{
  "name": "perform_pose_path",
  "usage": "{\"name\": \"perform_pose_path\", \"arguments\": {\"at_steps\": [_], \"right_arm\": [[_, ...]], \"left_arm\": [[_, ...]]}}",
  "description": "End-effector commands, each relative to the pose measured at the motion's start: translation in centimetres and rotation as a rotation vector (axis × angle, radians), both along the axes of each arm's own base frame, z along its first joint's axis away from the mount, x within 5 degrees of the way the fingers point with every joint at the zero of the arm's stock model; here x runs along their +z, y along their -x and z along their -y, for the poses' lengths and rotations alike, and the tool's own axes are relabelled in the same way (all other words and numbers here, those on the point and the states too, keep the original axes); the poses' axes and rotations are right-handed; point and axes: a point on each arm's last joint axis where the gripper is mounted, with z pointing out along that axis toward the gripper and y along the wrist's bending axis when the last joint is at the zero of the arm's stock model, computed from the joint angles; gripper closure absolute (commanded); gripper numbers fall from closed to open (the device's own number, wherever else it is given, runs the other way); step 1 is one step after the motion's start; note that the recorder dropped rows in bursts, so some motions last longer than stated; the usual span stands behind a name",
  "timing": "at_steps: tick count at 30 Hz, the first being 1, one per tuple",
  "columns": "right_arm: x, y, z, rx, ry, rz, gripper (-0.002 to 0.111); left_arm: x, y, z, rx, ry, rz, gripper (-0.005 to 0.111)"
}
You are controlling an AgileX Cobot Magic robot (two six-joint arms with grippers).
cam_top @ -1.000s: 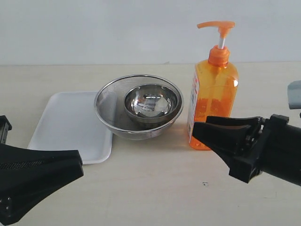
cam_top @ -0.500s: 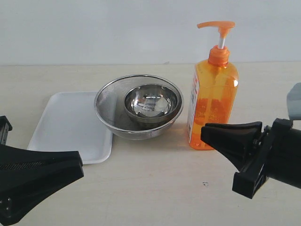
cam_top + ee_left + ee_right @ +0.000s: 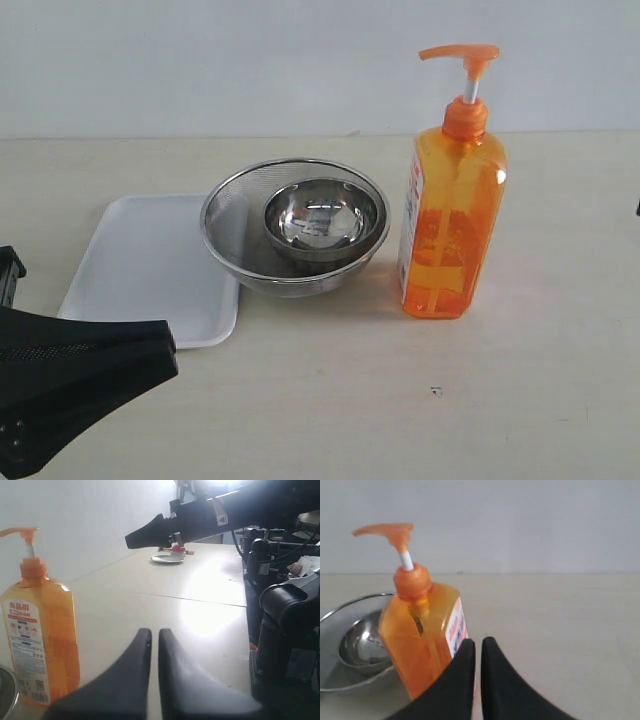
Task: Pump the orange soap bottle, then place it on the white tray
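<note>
Closed and empty, the left end effector (image 3: 165, 352) hangs over the near-left bench (image 3: 330, 400). Beyond lies the white tray (image 3: 140, 260), with a steel mesh strainer (image 3: 232, 225) (a small steel bowl (image 3: 320, 220) nested inside) at its right edge. The orange soap bottle (image 3: 450, 220) stands upright right of the strainer, off the tray. The right end effector (image 3: 477, 647), pinched together on nothing, is well to the right of the bottle.

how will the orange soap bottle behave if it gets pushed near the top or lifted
The orange soap bottle stands tall on a narrow base, so a push near its pump head would likely tip it rather than slide it. It looks mostly full, so probably fairly heavy for its size. Its smooth plastic sides may be slippery.
</note>
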Motion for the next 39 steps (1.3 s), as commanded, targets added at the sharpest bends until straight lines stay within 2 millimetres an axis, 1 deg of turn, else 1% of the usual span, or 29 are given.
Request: {"name": "perform_pose_path", "arguments": {"at_steps": [1, 3, 5, 7, 9, 11, 13, 16, 18, 19, 22, 24, 26, 27, 29, 34, 37, 39], "right_arm": [[0.0, 0.3, -0.6, 0.074, 0.025, -0.016, 0.108], [0.1, 0.3, -0.6, 0.087, 0.047, 0.001, 0.108], [0.0, 0.3, -0.7, 0.091, 0.032, -0.003, 0.108], [0.0, 0.5, -1.2, 0.127, 0.038, 0.015, 0.108], [-0.1, 0.7, -1.9, 0.168, 0.002, 0.056, 0.108], [-0.5, 1.1, -2.6, 0.219, -0.039, 0.116, 0.108], [-1.4, 1.5, -3.3, 0.269, -0.056, 0.131, 0.108], [-1.8, 1.4, -3.6, 0.282, 0.008, 0.108, 0.108], [-1.3, 1.2, -3.5, 0.278, 0.065, 0.123, 0.108], [-0.8, 1.1, -3.5, 0.269, 0.058, 0.134, 0.108], [1.1, 0.9, -3.7, 0.265, 0.012, 0.177, 0.108], [2.4, 0.8, -3.9, 0.269, -0.053, 0.188, 0.108], [3.1, 0.8, -4.1, 0.286, -0.088, 0.155, 0.108], [3.1, 0.9, -4.2, 0.286, -0.114, 0.123, 0.108], [3.1, 1.0, -4.2, 0.303, -0.081, 0.074, 0.108], [1.3, 1.7, -4.2, 0.325, -0.033, -0.169, 0.108], [1.0, 1.7, -4.2, 0.324, -0.016, -0.170, 0.108], [0.7, 1.6, -4.1, 0.314, -0.032, -0.134, 0.108]], "left_arm": [[-0.1, 0.1, -0.1, 0.005, -0.004, -0.001, 0.102], [-0.1, 0.1, -0.1, 0.005, -0.004, -0.001, 0.102], [-0.1, 0.1, -0.1, 0.005, -0.004, -0.001, 0.102], [-0.1, 0.1, -0.1, 0.005, -0.004, -0.001, 0.102], [-0.1, 0.1, -0.1, 0.005, -0.004, -0.001, 0.102], [-0.1, 0.1, -0.1, 0.005, -0.004, -0.001, 0.102], [-0.1, 0.1, -0.1, 0.005, -0.004, -0.001, 0.102], [-0.1, 0.1, -0.1, 0.005, -0.004, -0.001, 0.102], [-0.1, 0.1, -0.1, 0.005, -0.004, -0.001, 0.102], [-0.1, 0.1, -0.1, 0.005, -0.004, -0.001, 0.102], [-0.1, 0.1, -0.1, 0.005, -0.004, -0.001, 0.102], [-0.1, 0.1, -0.1, 0.005, -0.004, -0.001, 0.102], [-0.1, 0.1, -0.1, 0.005, -0.004, -0.001, 0.102], [-0.1, 0.1, -0.1, 0.005, -0.004, -0.001, 0.102], [-0.1, 0.1, -0.1, 0.005, -0.004, -0.001, 0.102], [-0.1, 0.1, -0.1, 0.005, -0.004, -0.001, 0.102], [-0.1, 0.1, -0.1, 0.005, -0.004, -0.001, 0.102], [-0.1, 0.1, -0.1, 0.005, -0.004, -0.001, 0.102]]}}
